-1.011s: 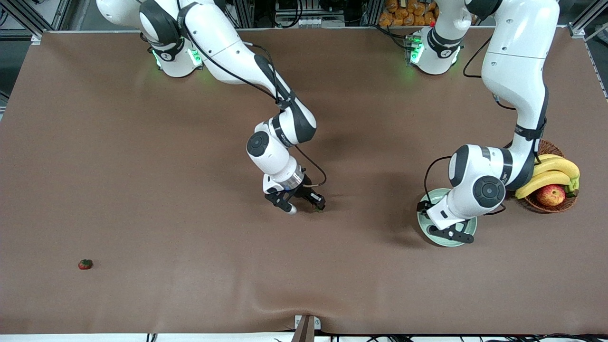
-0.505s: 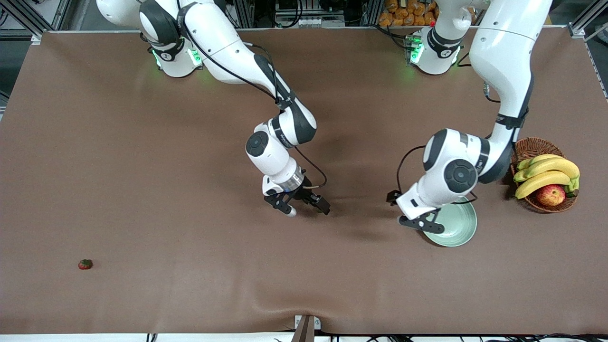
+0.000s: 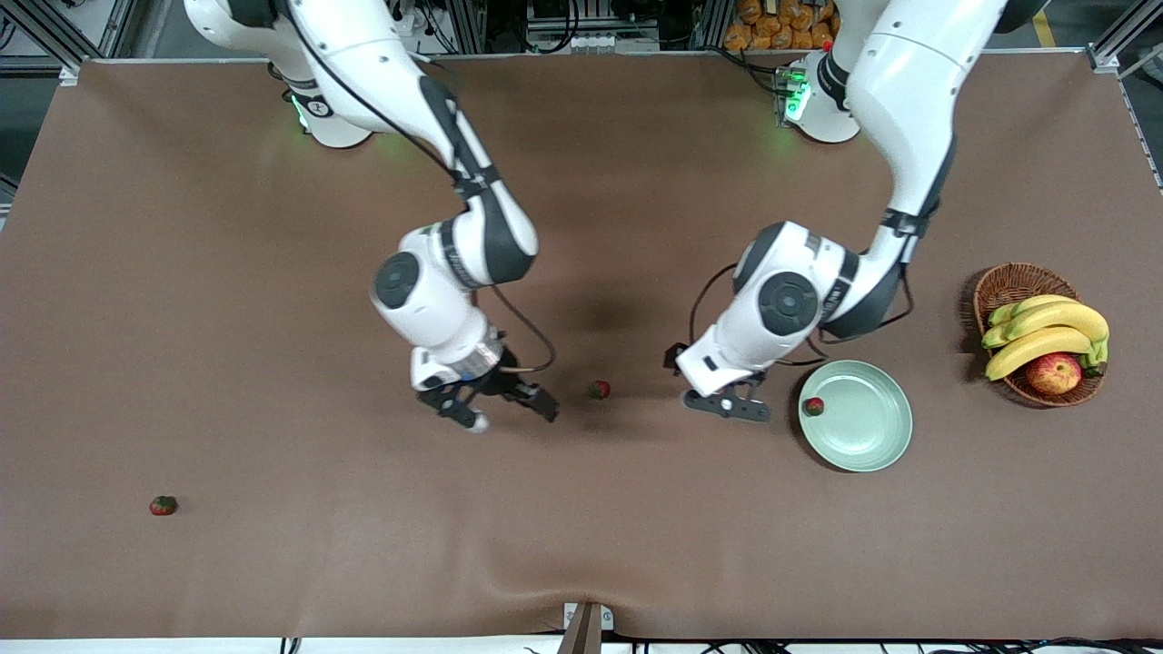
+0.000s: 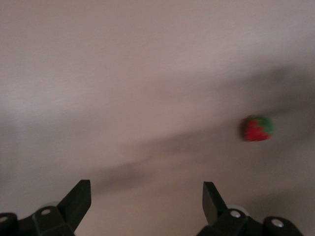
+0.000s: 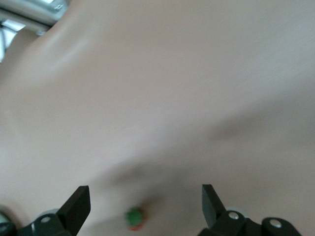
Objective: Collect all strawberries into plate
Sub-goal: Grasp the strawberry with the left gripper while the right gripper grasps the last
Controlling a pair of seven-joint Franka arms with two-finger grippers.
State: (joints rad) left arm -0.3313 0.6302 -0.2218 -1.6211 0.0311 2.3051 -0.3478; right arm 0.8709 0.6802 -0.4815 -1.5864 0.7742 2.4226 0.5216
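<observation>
Now strawberry (image 3: 598,390) on table between spread-open right gripper (image 3: 498,411) and spread-open left gripper (image 3: 727,406).

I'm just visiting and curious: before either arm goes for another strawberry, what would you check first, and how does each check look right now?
1. Left tool open, empty: ok.
2. Right tool open, empty: ok.
3. Middle strawberry loose on the table between both tools: ok.
4. Plate uncovered, one strawberry inside near its rim: ok.
5. All berries collected: not ok; a third strawberry lies toward the right arm's end.
6. Basket beside the plate, apart from both arms: ok.
</observation>
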